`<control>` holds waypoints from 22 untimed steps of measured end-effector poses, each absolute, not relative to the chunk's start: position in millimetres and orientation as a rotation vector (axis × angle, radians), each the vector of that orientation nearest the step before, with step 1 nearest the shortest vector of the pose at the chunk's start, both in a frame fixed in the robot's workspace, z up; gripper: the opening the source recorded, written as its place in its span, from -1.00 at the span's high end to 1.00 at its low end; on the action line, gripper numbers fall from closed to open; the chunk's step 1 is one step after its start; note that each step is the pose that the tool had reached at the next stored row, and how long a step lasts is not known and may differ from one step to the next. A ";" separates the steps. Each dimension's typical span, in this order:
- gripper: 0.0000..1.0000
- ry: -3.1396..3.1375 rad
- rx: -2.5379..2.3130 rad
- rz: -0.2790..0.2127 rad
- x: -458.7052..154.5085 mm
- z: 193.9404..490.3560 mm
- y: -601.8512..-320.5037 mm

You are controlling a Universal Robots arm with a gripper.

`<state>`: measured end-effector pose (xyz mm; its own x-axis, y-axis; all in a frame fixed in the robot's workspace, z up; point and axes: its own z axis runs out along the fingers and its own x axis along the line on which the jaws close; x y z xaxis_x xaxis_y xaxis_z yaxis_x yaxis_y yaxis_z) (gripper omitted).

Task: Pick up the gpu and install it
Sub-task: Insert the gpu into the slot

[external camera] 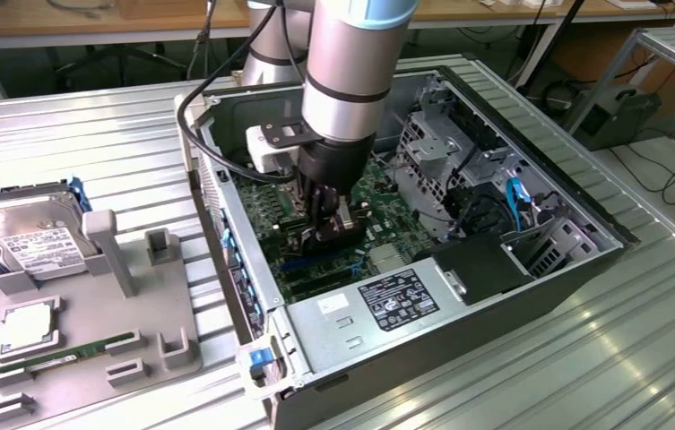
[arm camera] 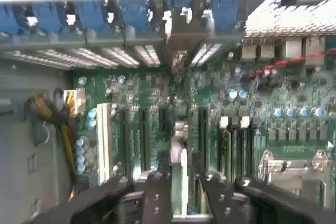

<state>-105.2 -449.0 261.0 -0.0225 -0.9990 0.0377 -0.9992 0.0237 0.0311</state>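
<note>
My gripper [external camera: 327, 224] reaches down into the open computer case [external camera: 480, 296], just over the green motherboard [external camera: 373, 193]. It is shut on the gpu [external camera: 327, 240], a thin dark card held on edge between the fingers. In the wrist view the gpu [arm camera: 181, 163] runs edge-on from between my gripper [arm camera: 184, 198] fingers toward its silver end bracket [arm camera: 185, 30] at the case's rear wall. The card stands in line with the long expansion slots [arm camera: 143, 140] on the board; whether it touches a slot cannot be told.
A grey holder [external camera: 98, 305] stands at the exterior view's left with a hard drive [external camera: 32, 237], a green memory stick [external camera: 62, 354] and a silver chip [external camera: 29, 327]. Inside the case are the power supply [external camera: 385, 300], a drive cage [external camera: 439, 152] and yellow cables [arm camera: 65, 135].
</note>
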 end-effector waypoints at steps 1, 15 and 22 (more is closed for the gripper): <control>0.47 -2.212 2.162 0.006 -105.2 261.5 -449.0; 0.47 -2.200 2.177 0.004 -105.2 261.9 -448.5; 0.47 -2.199 2.180 0.001 -105.2 260.4 -448.5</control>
<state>-105.2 -448.5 260.4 -0.0083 -0.9994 0.0323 -0.9995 0.0093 0.0311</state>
